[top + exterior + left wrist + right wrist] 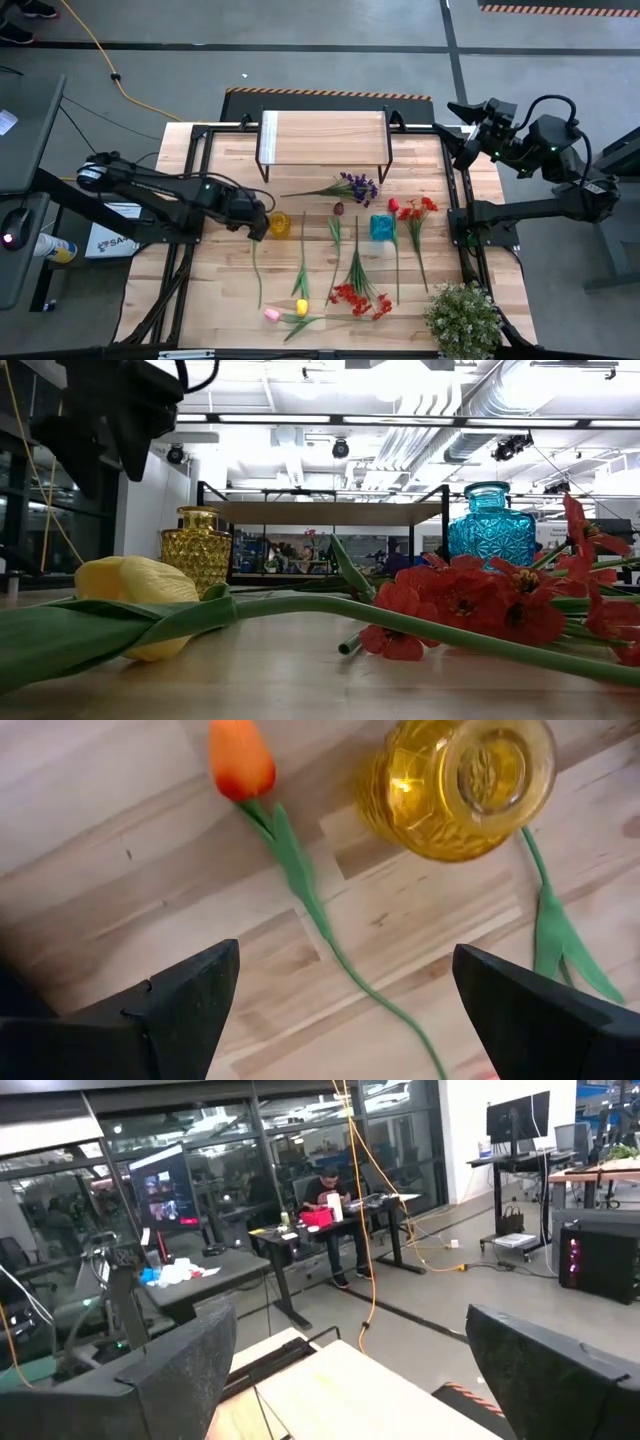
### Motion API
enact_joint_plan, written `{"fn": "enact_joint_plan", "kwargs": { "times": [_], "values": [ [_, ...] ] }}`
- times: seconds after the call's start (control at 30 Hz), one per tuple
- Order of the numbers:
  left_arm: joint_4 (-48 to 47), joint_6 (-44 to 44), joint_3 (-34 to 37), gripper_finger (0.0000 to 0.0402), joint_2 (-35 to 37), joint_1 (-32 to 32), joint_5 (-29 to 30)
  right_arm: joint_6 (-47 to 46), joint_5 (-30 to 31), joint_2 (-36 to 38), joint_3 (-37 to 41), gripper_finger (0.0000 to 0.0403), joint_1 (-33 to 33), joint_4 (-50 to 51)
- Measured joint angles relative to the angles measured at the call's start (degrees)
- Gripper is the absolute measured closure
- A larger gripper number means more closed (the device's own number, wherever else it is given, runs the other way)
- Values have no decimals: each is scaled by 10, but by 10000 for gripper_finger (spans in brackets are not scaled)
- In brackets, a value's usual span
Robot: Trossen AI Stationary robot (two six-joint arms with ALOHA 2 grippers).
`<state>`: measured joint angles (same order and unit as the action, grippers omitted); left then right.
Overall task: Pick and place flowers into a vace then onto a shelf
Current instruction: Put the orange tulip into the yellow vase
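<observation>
left hand [258,226]: wide open, empty, over orange flower [241,760] beside yellow vase [279,224] | right hand [462,112]: wide open, empty, by desk's far right corner | risk: bump vase, it tips

Open-plan lab/workshop: exposed ceiling ducts [500,405], glass partitions [180,1200], computer desks [520,1165], concrete floor [330,25].

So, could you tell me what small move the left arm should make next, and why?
Probably lower the left gripper onto the stem of the orange tulip and close. Its fingers are open and empty above that stem, which lies flat on the table beside the yellow vase. The right gripper waits open off by the shelf.
</observation>
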<state>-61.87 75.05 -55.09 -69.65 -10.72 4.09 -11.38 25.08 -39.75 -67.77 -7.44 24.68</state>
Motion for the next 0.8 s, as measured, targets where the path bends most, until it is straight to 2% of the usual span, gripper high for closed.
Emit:
{"fn": "enact_joint_plan", "kwargs": {
  "times": [0.13,0.3,0.53,0.8],
  "values": [
    [7,27,4,2,0,-23,11,0,0,0,0,20,0,0],
    [49,71,53,2,0,-42,7,-1,0,0,0,20,0,0],
    [182,117,127,2,0,-73,-6,-1,0,0,0,20,0,0],
    [219,155,165,2,0,-80,10,14,-11,0,0,20,0,3]
  ]
}}
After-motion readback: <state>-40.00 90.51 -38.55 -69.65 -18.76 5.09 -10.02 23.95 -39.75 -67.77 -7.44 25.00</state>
